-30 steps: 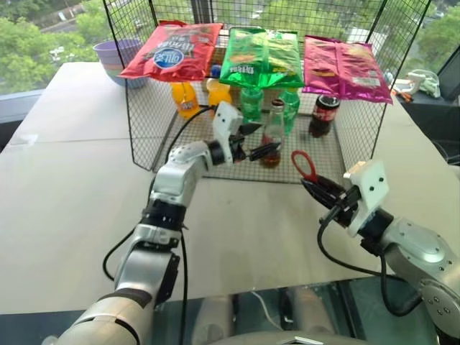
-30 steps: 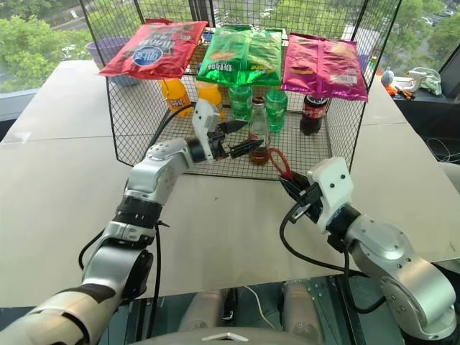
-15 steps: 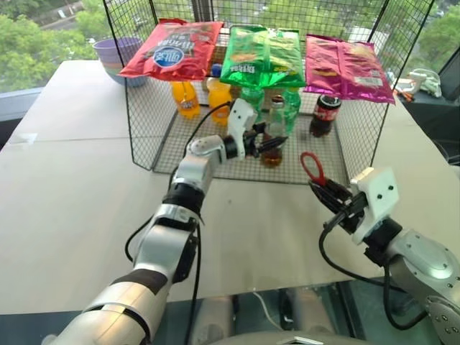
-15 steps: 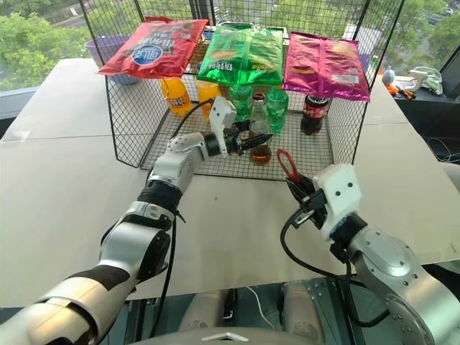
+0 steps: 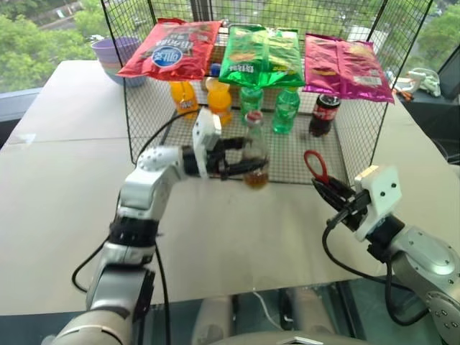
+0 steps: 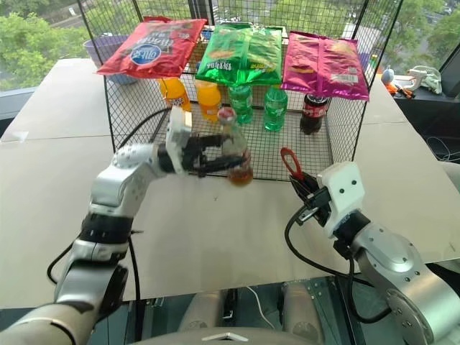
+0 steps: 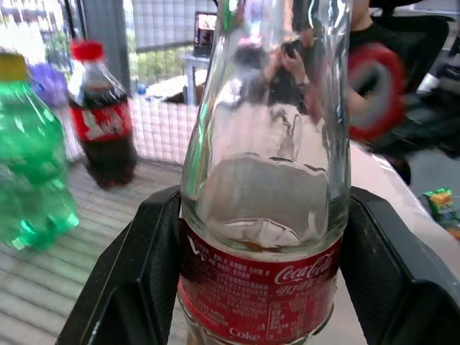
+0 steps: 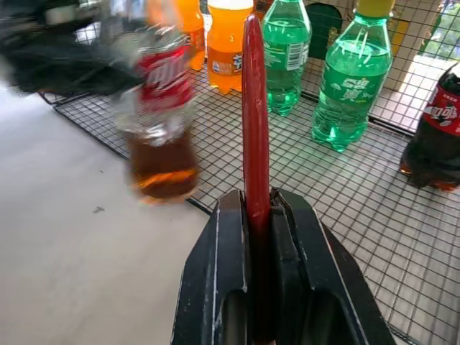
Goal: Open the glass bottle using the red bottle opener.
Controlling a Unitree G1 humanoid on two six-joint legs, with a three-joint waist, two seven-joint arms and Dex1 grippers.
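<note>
Left gripper [image 5: 233, 162] clamped the glass bottle [image 5: 254, 152] at its label, lifted at the wire rack's [image 5: 287, 154] front edge, likely for cap access. Right gripper [image 5: 329, 190] pinched the red bottle opener [image 5: 313, 165] upright, loop ready.

A pale counter [image 5: 65, 180] carried a black wire cage [image 5: 144, 122]. Behind the cage, windows showed green trees [image 5: 29, 36] in daylight. A purple bowl [image 5: 115, 54] stood just beside the cage's far left corner.
</note>
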